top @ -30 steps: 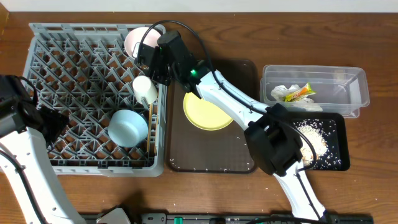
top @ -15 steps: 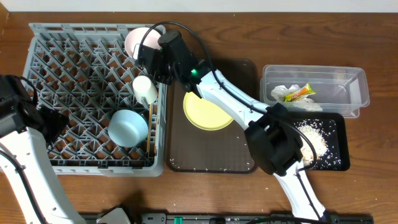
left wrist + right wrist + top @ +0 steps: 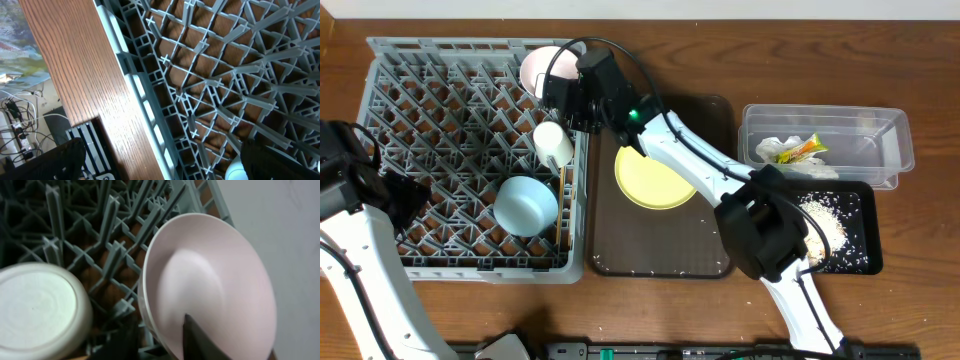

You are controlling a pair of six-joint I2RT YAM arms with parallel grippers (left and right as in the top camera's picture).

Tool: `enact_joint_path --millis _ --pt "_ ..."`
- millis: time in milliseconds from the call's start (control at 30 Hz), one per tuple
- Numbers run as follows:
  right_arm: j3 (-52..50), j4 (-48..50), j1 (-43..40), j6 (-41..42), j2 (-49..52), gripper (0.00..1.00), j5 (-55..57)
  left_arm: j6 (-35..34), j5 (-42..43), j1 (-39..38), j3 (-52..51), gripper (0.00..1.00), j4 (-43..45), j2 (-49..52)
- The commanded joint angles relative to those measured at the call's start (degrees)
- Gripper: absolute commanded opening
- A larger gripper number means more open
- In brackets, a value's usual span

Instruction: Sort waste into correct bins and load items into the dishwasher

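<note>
Reaching with the right gripper (image 3: 160, 342) over to the back corner of the rack (image 3: 440, 100). Standing the pale bowl (image 3: 210, 285) on its edge between pegs, likely to keep it up and save room. One finger inside the bowl, one behind its rim, close together; cannot tell if squeezing. Hanging the left gripper (image 3: 160, 165) over the rack's left edge, fingers wide, holding nothing. Left to load: yellow plate (image 3: 642, 185) on the brown tray (image 3: 660, 240).
</note>
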Motion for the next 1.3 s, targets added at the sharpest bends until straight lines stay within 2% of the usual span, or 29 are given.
enact_joint_path --millis 0,100,233,533,600,700,800,1133,1267 --pt "-0.2 0.0 -0.6 -4.5 0.2 0.33 -0.1 -0.1 -0.7 0.2 0.3 1.0 -0.2 -0.2" --pt "-0.2 -0.2 -0.7 -11.3 0.2 0.34 0.0 -0.1 -0.7 0.2 0.3 1.0 -0.2 -0.2" --pt "-0.2 0.6 -1.1 -16.2 0.2 0.38 0.0 0.0 -0.7 0.2 0.3 1.0 -0.2 -0.2" --pt "-0.2 0.4 -1.2 -17.0 1.5 0.38 -0.1 -0.1 -0.7 0.2 0.3 1.0 -0.2 -0.2" --pt "-0.2 0.6 -1.2 -17.0 2.1 0.35 -0.1 -0.1 -0.7 0.2 0.3 1.0 -0.2 -0.2" --pt "-0.2 1.1 -1.2 -17.0 2.2 0.12 -0.1 -0.1 -0.7 0.2 0.3 1.0 -0.2 -0.2" --pt "-0.2 1.9 -1.2 -17.0 2.2 0.01 -0.1 -0.1 -0.7 0.2 0.3 1.0 -0.2 -0.2" --pt "-0.2 2.4 0.1 -16.9 1.6 0.01 -0.7 -0.1 -0.7 0.2 0.3 1.0 -0.2 -0.2" --pt "-0.2 4.7 1.2 -12.8 -0.6 0.01 -0.7 0.0 -0.7 0.2 0.3 1.0 -0.2 -0.2"
